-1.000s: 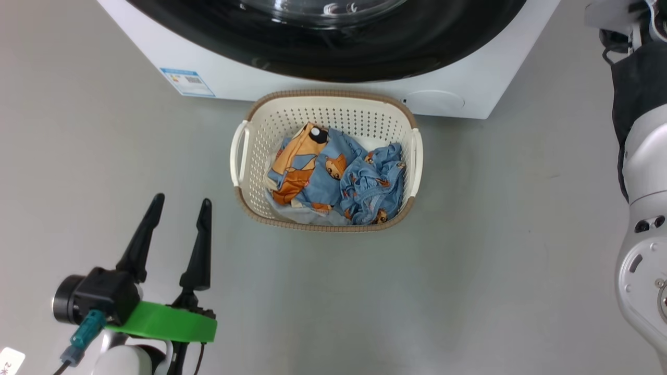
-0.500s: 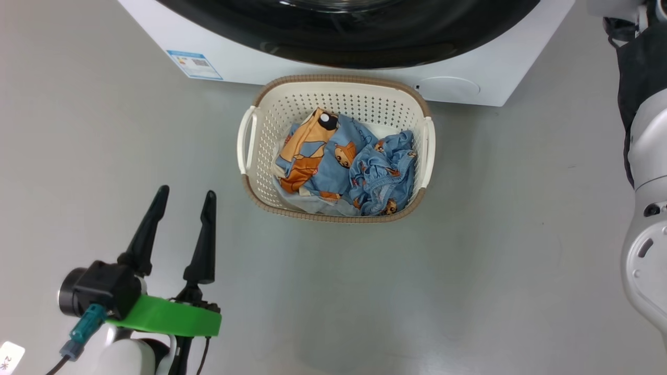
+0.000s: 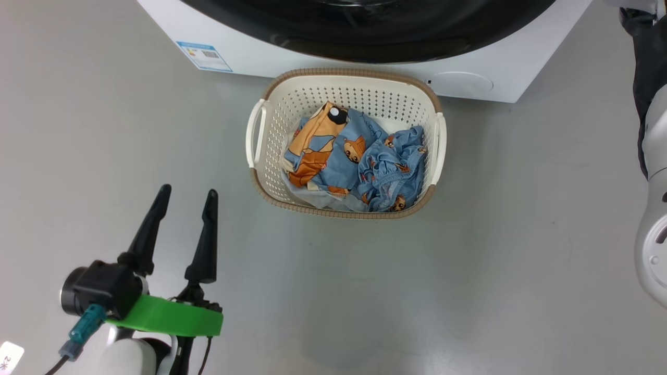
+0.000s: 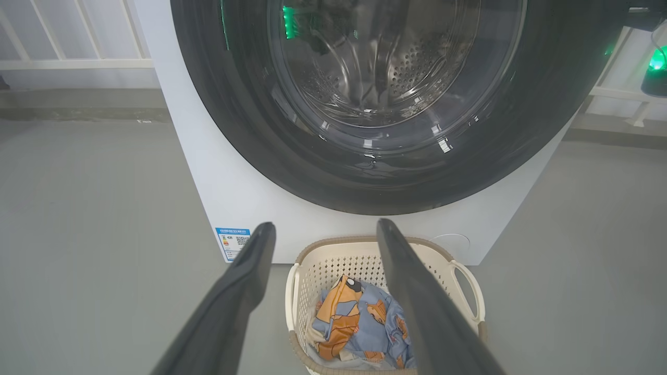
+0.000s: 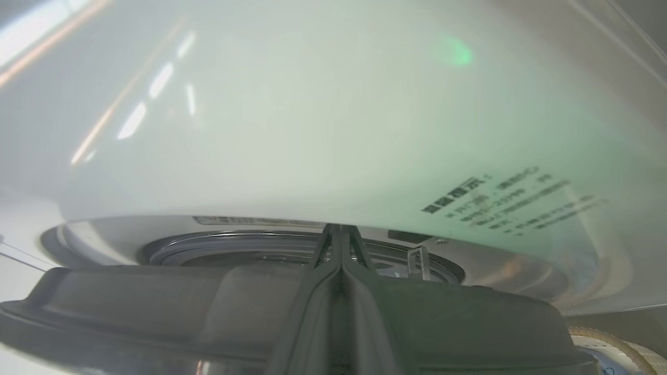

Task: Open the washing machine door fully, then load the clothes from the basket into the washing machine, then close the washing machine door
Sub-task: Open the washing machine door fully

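Two long dark fingers of the left gripper (image 3: 188, 190) stand spread, tapering to blunt tips, empty, above smooth matt grey floor (image 3: 469, 260), well left of the basket (image 3: 345, 73). A bright green plastic collar (image 3: 167, 320) rings its wrist.

Basket: cream plastic, rounded rectangle, walls pierced with rows of small holes, brown woven-look rim, a loop handle on each side. It sits on the floor just in front of the washing machine (image 4: 208, 198), near its foot.

Clothes (image 3: 359, 161): soft, crumpled light-blue fabric with orange and cream cartoon figures, heaped inside the basket, below the rim.

Washing machine door (image 4: 260, 130): wide glossy black ring around a bulging clear glass bowl; the perforated steel drum shows through it. From the left wrist view it looks ajar, its right side swung out from the white front. A blue-white label (image 4: 233, 240) sits low on the front.

Right gripper (image 5: 341, 229): fingers pressed together, tips at a gap between a broad dark-grey moulded form and a curved glossy white surface with dark print. Whether they touch anything, I cannot tell.
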